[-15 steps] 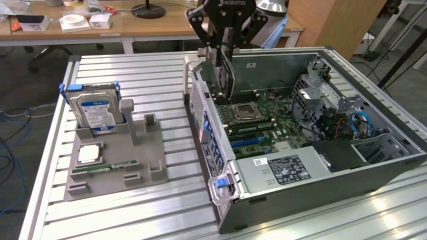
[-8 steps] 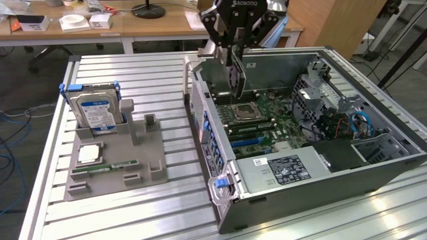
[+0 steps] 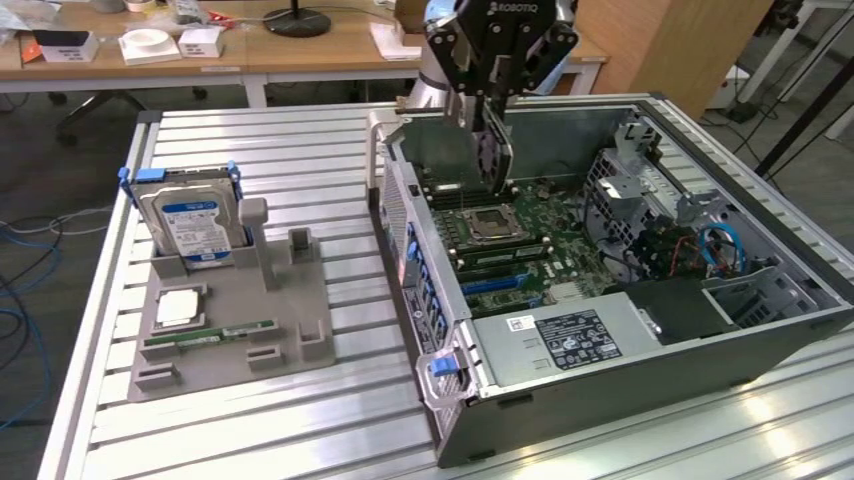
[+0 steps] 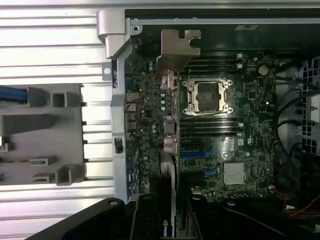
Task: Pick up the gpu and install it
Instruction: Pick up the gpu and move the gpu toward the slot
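The tool (image 3: 489,100) was closed narrowly on the gpu (image 3: 497,150), which hung in the air above the open computer case (image 3: 534,425), clear of everything inside. The card stood on edge, with its long axis roughly level. In the wrist view its silver bracket (image 4: 177,50) lay at the end farthest from the tool (image 4: 170,220). It hung over the strip between the case's rear wall (image 3: 400,215) and the CPU socket (image 3: 483,222), near the wall. Toward the exterior view's right the board lay open as far as the drive cage (image 3: 634,190). The power supply (image 3: 567,338) closed off the near end. The hard drive (image 3: 194,222) stood on the worktop (image 3: 267,430), well apart.
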Tool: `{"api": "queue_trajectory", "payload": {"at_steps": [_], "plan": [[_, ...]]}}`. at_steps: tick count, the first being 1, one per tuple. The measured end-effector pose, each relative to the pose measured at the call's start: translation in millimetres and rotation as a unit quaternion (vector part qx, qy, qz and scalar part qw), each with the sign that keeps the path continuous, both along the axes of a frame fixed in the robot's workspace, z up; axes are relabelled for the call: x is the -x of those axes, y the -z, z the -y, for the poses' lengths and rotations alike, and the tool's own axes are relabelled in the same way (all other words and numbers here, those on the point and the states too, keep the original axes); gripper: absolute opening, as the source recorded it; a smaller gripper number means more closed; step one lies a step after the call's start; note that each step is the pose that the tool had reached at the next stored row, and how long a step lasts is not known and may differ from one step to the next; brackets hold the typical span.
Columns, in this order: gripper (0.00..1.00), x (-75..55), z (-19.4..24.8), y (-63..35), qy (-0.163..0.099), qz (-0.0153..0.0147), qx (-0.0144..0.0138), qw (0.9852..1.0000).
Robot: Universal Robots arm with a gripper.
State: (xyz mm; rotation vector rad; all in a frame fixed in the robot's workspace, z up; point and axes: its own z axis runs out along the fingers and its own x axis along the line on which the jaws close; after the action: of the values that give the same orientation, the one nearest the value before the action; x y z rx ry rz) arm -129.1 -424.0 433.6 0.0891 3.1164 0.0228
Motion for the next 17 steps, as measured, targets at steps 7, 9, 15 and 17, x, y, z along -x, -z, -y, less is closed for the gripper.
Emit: {"api": "queue_trajectory", "payload": {"at_steps": [7, 9, 15, 17], "plan": [[0.26, -16.7, 0.0, 0.4, -0.001, 0.0000, -0.0001, 1.0000], [0.26, -21.3, 0.0, 0.5, -0.001, 0.0000, -0.0001, 1.0000], [0.26, -35.2, 0.0, 0.9, -0.003, 0.0000, -0.0002, 1.0000], [0.26, -39.8, 0.0, 1.0, -0.003, 0.0000, -0.0002, 1.0000]]}}
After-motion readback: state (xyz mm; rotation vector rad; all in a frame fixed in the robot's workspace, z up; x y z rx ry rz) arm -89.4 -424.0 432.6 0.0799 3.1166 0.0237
